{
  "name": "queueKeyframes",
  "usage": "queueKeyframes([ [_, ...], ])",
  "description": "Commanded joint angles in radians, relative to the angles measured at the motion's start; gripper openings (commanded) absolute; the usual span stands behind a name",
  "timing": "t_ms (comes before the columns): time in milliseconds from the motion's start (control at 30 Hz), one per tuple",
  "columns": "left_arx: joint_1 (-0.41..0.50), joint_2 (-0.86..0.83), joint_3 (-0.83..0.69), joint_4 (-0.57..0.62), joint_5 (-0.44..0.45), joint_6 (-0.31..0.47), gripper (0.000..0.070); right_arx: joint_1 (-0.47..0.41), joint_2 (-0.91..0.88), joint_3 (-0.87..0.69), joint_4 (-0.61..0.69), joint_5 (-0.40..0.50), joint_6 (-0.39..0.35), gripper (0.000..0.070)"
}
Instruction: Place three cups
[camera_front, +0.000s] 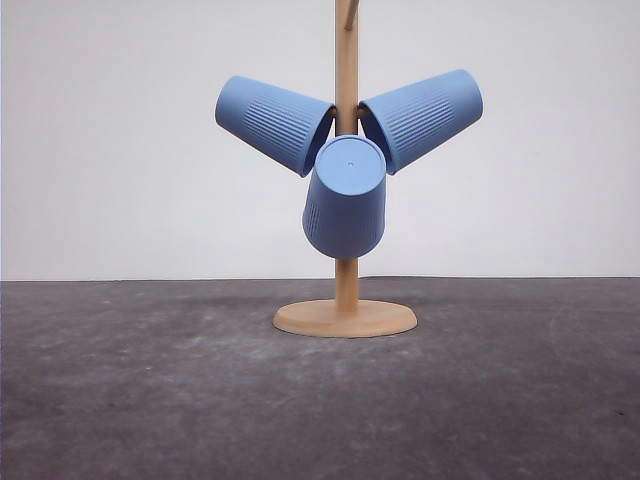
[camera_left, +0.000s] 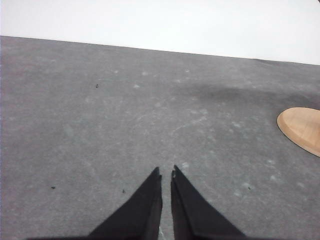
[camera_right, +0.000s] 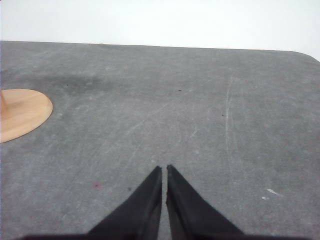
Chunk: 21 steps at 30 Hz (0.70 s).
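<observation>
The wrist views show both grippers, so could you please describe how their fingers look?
The left gripper and right gripper look alike: each has two matte black fingers tapering to sharp, wedge-like points. No cables, markings or padding are visible on them.

No legible text, label, brand, number or sign appears in any view. The three cups (camera_front: 345, 175), the wooden stand (camera_front: 346, 318) that carries them and the grey bench (camera_front: 150, 400) bear no readable markings.
</observation>
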Motion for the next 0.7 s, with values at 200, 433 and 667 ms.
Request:
queueKeyframes([
  [200,-0.001,0.000,-0.013,0.016,-0.002,0.003,0.0012,-0.001,-0.002,-0.004,0.011,0.001,0.010,0.0017],
  [433,-0.001,0.000,-0.013,0.016,-0.002,0.003,0.0012,-0.001,-0.002,-0.004,0.011,0.001,0.010,0.0017],
  [667,-0.001,0.000,-0.013,0.016,-0.002,0.003,0.0012,-0.001,-0.002,-0.004,0.011,0.001,0.010,0.0017],
])
